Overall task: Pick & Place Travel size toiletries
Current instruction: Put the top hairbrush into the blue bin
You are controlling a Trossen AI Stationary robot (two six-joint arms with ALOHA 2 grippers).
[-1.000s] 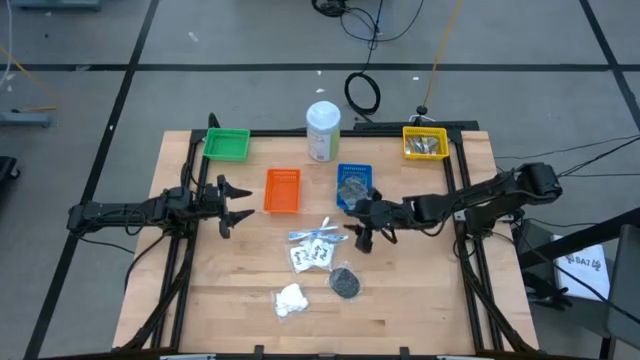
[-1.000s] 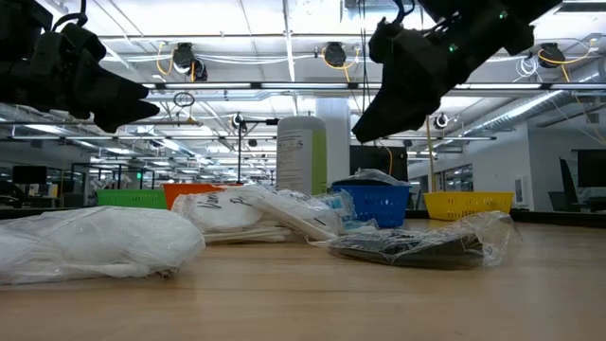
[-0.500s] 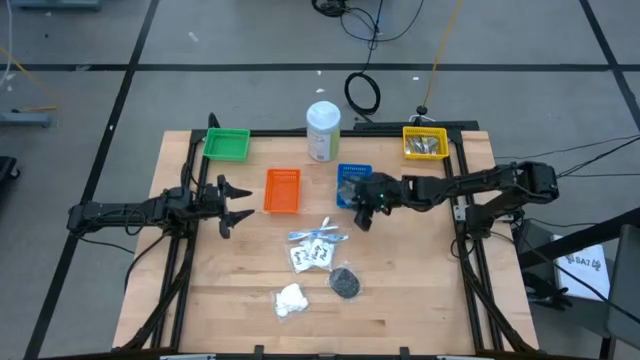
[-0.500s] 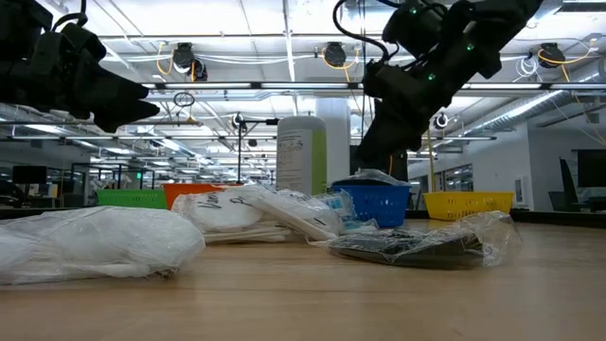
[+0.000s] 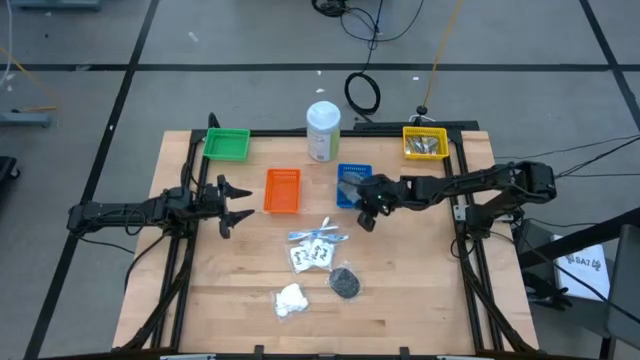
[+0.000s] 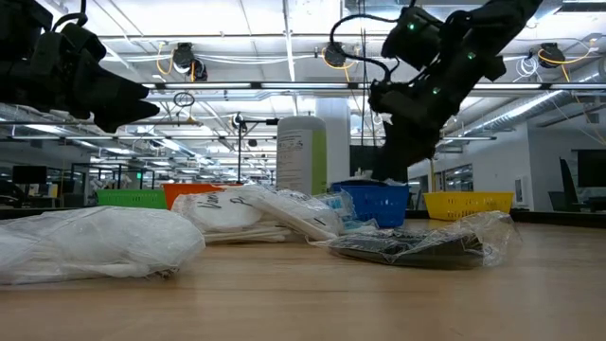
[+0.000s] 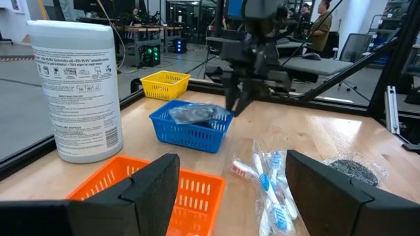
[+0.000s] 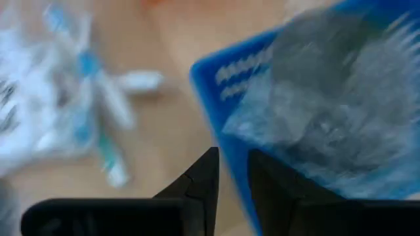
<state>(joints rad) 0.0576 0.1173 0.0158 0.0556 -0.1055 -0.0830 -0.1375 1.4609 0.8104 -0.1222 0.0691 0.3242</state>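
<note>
My right gripper (image 5: 363, 216) is slightly open and closing over the near right corner of the blue tray (image 5: 354, 170), fingers pointing down (image 6: 386, 174). A dark grey puff in a clear bag (image 8: 328, 111) lies in that tray. On the table lie a clear sachet of slim sticks (image 5: 315, 236), white sachets (image 5: 312, 256), a second bagged puff (image 5: 345, 282) and a white fluffy wad (image 5: 290, 300). My left gripper (image 5: 238, 203) waits open above the table's left side, left of the orange tray. My right gripper comes from above at the blue tray's near rim (image 8: 216, 92), beside the bagged puff. Whether its fingers (image 8: 203, 180) touch the rim or the bag, I cannot tell.
An orange tray (image 5: 282, 190) sits left of the blue one, a green tray (image 5: 226, 144) at the far left, a yellow tray (image 5: 425, 143) at the far right. A tall white bottle (image 5: 323, 130) stands at the far edge. Bare wood lies near and right of the items.
My right gripper has moved toward the far edge and down, from above the bare wood right of the sachets to the blue tray's near right corner, turning its fingers more steeply downward. The things on the table have stayed put.
</note>
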